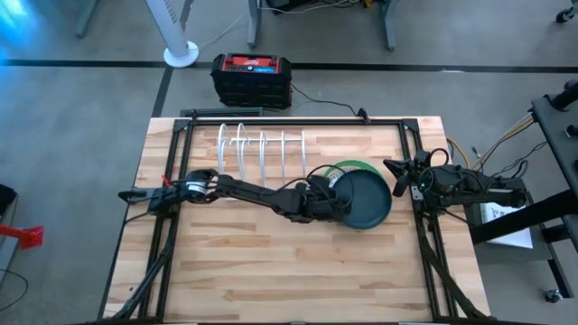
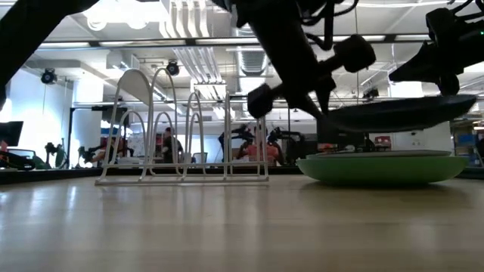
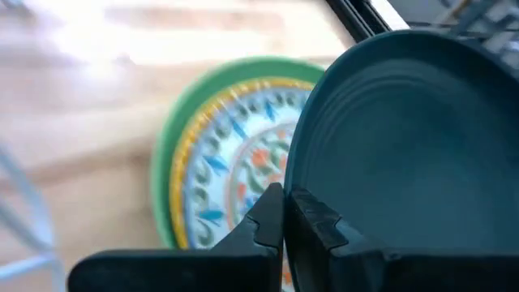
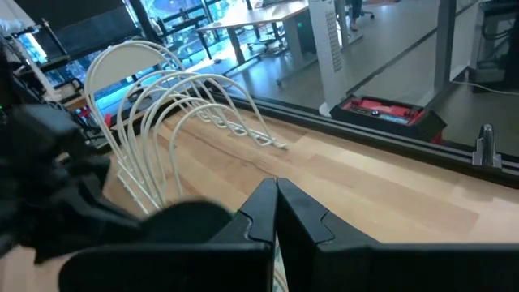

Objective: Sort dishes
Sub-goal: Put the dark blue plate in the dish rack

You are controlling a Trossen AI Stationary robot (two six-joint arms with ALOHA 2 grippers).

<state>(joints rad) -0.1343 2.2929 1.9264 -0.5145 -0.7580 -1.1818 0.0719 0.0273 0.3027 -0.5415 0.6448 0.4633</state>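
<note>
Beside the white wire rack (image 1: 262, 149), which stands empty toward the far edge of the wooden table (image 1: 271, 271), sits everything that matters. Just to the rack's right lies a short stack of dishes, the light green plate (image 2: 386, 168) flat on the wood with the blue floral plate (image 3: 243, 162) nested face-up inside it. Above that stack, raised clear of it and tilted a little, hangs the dark teal plate (image 1: 366, 200), its near rim pinched in the left gripper (image 3: 284, 212), whose fingers are clamped on the edge. Off past the stack, at the table's right border and well away from the rack, waits the right gripper (image 4: 274, 203), fingers pressed together on nothing. No mustard plate shows in any view. The worry here is that thin edge hold: a whole plate cantilevered from one point on its rim could pivot or slip as the arm swings toward the rack, dropping onto the floral plate below. A skewed plate could also strike a wire hoop rather than slide between two, shoving the light rack along the table.
</note>
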